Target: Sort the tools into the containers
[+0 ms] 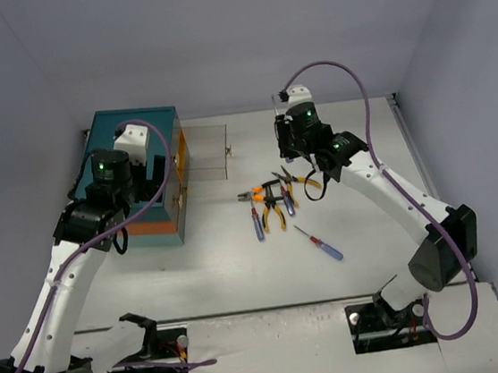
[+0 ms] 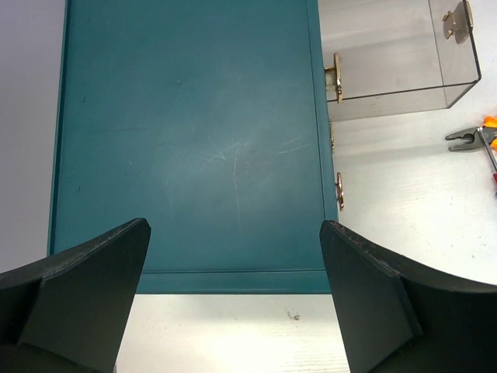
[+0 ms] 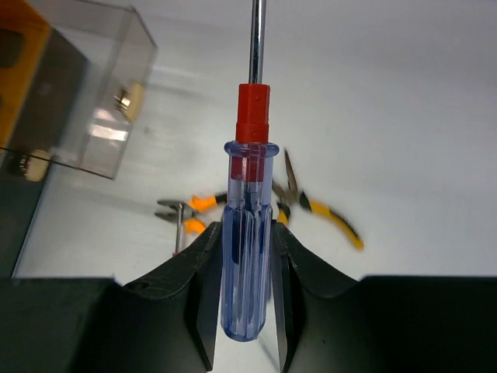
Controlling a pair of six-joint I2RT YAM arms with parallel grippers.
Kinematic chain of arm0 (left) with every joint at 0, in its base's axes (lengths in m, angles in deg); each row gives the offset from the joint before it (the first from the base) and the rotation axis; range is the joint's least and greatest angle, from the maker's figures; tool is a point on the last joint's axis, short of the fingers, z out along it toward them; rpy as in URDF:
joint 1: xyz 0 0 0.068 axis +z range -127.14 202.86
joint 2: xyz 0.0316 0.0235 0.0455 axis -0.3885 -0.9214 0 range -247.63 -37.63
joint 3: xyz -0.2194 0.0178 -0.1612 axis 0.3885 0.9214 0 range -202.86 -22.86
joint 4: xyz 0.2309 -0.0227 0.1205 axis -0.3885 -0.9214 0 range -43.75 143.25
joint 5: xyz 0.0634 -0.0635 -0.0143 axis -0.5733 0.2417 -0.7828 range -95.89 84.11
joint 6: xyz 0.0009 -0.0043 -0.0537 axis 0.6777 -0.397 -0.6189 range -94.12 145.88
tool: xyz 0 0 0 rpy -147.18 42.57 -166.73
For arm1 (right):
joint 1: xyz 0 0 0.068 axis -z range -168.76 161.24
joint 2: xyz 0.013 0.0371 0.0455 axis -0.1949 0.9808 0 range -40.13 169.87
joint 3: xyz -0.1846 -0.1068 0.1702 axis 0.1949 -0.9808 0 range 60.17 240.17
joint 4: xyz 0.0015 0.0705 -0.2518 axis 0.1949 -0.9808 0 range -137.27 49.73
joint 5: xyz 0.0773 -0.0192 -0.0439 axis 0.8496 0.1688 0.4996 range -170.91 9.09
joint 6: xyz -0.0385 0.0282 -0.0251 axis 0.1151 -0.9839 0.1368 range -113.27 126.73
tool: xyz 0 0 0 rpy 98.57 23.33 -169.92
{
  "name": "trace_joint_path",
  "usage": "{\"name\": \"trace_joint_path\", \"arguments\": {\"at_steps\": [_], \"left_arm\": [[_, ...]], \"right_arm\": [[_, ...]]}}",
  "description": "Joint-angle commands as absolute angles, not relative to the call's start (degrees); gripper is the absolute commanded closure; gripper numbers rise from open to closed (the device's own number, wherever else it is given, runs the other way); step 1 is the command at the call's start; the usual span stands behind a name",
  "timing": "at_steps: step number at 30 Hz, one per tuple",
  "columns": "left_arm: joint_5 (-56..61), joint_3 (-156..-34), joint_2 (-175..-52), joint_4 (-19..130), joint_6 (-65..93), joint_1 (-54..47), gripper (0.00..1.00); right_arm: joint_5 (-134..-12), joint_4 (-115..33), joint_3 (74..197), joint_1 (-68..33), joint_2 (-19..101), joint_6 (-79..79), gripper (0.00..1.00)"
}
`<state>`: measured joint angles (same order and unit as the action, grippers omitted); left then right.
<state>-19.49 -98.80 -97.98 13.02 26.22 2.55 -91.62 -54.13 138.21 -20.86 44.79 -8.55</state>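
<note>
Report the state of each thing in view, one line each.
Left end effector, open.
Right end effector, shut on screwdriver.
Clear drawer, pulled out.
Other drawers, shut.
Tool pile, lying on table.
Loose screwdriver, lying apart.

Teal box-shaped chest [image 1: 159,123]: left side of table, orange panels on its right face. One clear plastic drawer [image 1: 204,151] is drawn out to the right, with a small brass knob [image 1: 230,150] at its outer end. Other brass knobs [image 2: 339,190] sit close against the chest's face.

Heap of small tools [image 1: 273,200]: mid-table, right of the drawer. Orange-handled pliers and blue-handled screwdrivers, overlapping.

Lone red-and-blue screwdriver [image 1: 318,242]: flat on the table, nearer and right of the heap, shaft pointing far-left.

Translucent blue-handled screwdriver with red collar [image 3: 248,256]: clamped by its handle in the right gripper [image 3: 247,233], off the table, steel shaft pointing away from the fingers.
</note>
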Motion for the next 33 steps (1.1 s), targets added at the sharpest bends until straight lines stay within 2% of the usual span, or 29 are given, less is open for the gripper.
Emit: {"name": "trace_joint_path", "arguments": {"at_steps": [1,8,16,22,33], "left_arm": [[-21.5,-101.01,-97.83,15.34,28.3,2.12,0.11],[-22.25,-102.24,-98.44,15.35,29.16,2.1,0.11],[-23.14,-102.49,-98.36,15.37,29.05,2.1,0.11],[-23.55,-102.05,-98.18,15.37,29.12,2.04,0.11],[-23.76,-101.58,-98.33,15.43,29.81,2.06,0.11]], "right_arm": [[-81.3,-50.2,150.8,-21.34,53.88,10.86,1.0],[-68.07,-50.03,169.87,-22.72,70.04,15.77,1.0],[-68.4,-48.85,183.13,-26.2,82.7,12.79,1.0],[-71.92,-44.09,184.38,-28.02,86.39,8.04,1.0],[-73.97,-42.0,175.75,-28.14,85.12,5.23,1.0]]}}
